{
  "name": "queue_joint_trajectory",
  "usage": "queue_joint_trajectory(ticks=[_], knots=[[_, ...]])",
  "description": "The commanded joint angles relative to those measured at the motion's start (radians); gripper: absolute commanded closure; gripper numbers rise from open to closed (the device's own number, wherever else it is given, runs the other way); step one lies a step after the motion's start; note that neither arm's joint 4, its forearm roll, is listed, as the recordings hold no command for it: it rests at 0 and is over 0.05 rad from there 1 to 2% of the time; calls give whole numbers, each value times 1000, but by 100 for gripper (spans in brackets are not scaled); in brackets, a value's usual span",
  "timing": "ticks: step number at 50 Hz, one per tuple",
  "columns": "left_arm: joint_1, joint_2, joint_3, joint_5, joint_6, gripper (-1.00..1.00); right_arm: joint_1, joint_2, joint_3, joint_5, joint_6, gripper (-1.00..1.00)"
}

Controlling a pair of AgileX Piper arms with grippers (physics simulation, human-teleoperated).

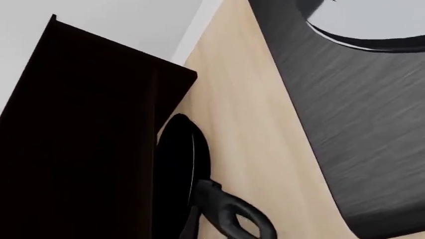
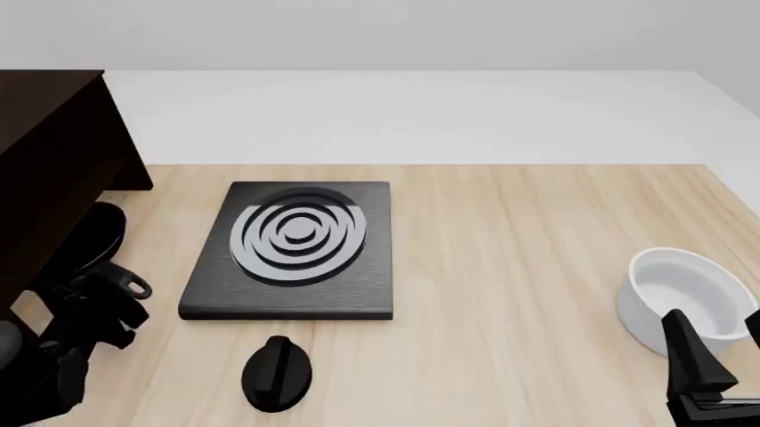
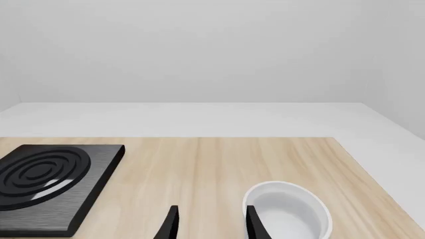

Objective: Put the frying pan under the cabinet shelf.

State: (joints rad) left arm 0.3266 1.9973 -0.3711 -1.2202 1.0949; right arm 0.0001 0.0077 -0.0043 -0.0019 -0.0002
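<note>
The frying pan [image 2: 100,233] lies on the table at the left, its far side tucked under the dark cabinet shelf [image 2: 53,169]. Its handle's loop end [image 2: 134,287] points back toward me. The left wrist view shows the pan [image 1: 178,164] with its silvery rim against the cabinet shelf [image 1: 79,139], and the loop [image 1: 242,221] close to the camera. My left gripper [image 2: 109,313] sits right behind the loop; its fingers are lost in dark clutter. At the near right edge, my right gripper [image 2: 717,345] [image 3: 211,225] is open and holds nothing.
A black stove plate [image 2: 297,253] [image 1: 359,124] [image 3: 47,179] with white rings lies left of centre. A small black knob [image 2: 277,374] stands in front of it. A white bowl [image 2: 686,298] [image 3: 289,211] sits just ahead of the right gripper.
</note>
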Motion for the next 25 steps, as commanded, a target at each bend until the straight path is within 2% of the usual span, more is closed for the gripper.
queue_joint_trajectory(ticks=[1,14,25], knots=[[0,123,-59,0,10,100,0,0,0,0,0,-100],[-27,211,-110,0,57,100,0,0,0,0,0,-100],[-44,263,-117,0,59,100,0,0,0,0,0,-100]])
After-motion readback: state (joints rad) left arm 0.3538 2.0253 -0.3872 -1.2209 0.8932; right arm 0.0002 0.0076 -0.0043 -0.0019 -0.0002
